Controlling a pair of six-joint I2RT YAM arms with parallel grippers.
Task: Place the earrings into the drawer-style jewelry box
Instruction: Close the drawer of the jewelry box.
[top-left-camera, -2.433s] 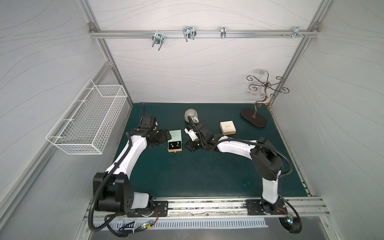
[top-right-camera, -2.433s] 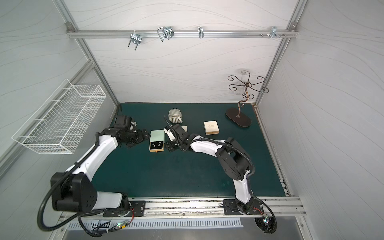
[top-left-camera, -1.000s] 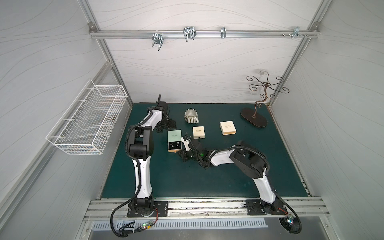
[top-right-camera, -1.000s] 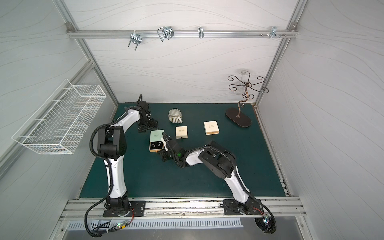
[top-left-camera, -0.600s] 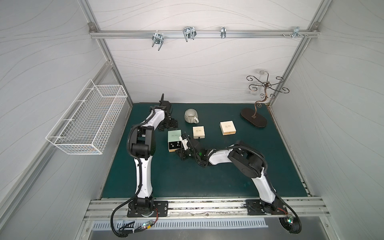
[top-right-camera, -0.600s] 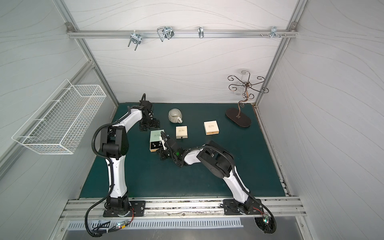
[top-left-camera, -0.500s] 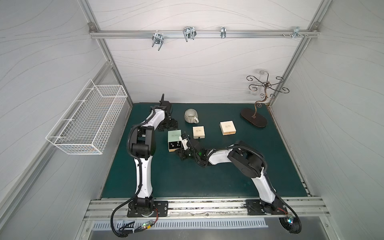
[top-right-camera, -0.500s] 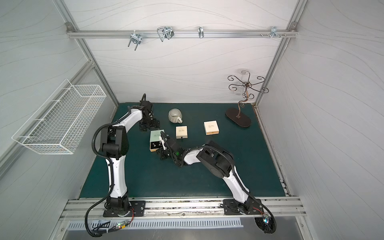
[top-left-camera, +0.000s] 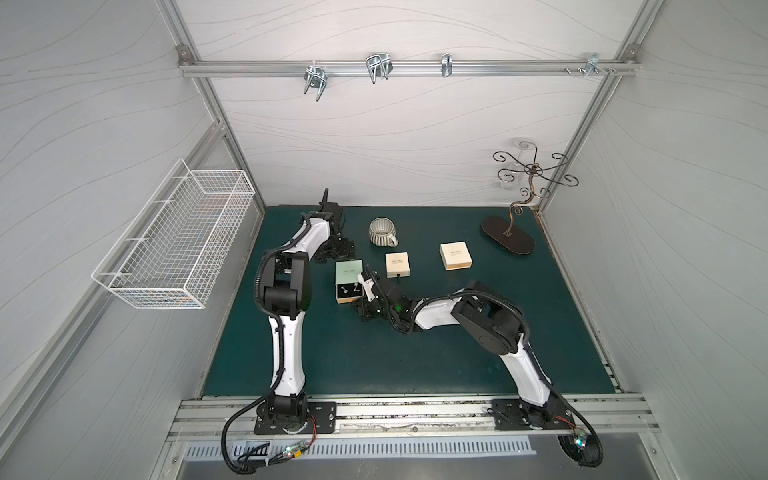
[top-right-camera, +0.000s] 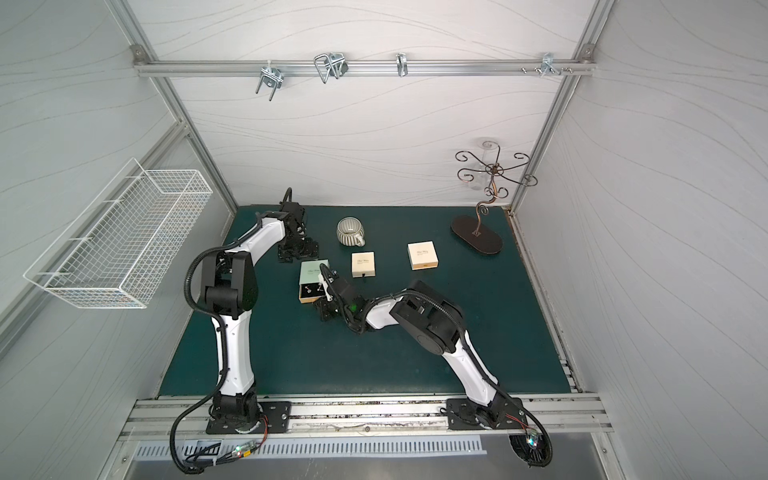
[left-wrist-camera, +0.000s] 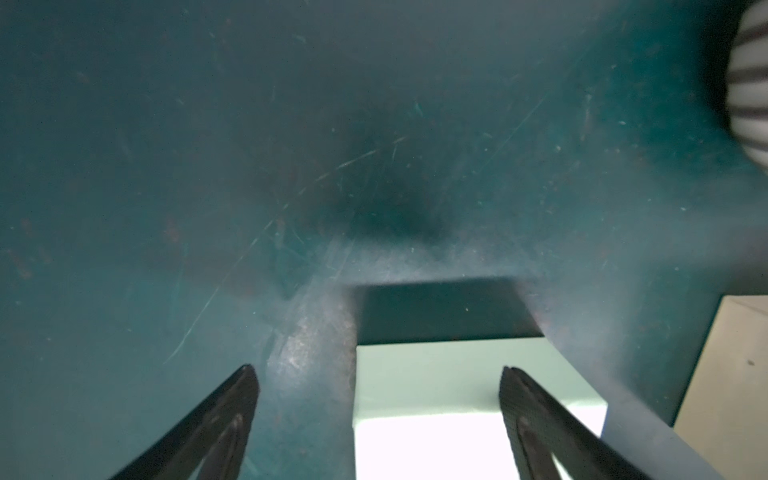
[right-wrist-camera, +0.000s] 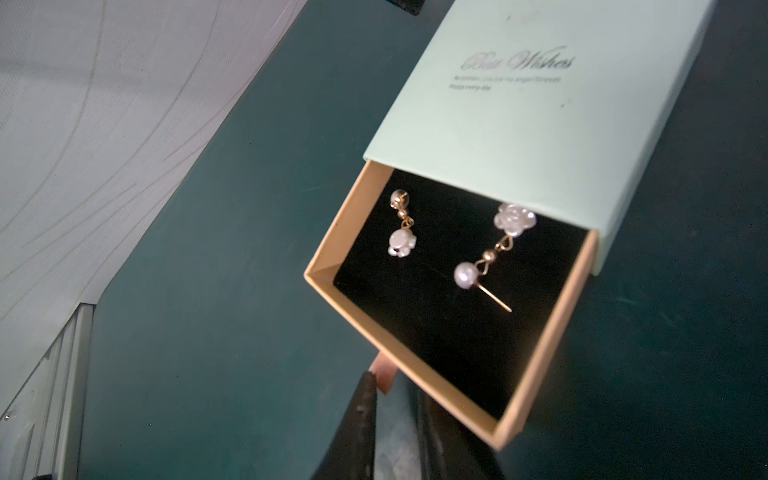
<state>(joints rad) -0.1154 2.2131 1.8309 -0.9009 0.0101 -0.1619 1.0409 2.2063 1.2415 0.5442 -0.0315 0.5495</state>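
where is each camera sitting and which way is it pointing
Top views: high above the base rail, looking down at the green mat; left arm and right arm show whole.
Left wrist: on the left arm, low over the mat, facing the mint box; the left gripper, open, shows.
Right wrist: on the right arm, facing the open drawer holding two earrings; the right gripper and a tip of the left one show.
Shared: all four views show the mint box.
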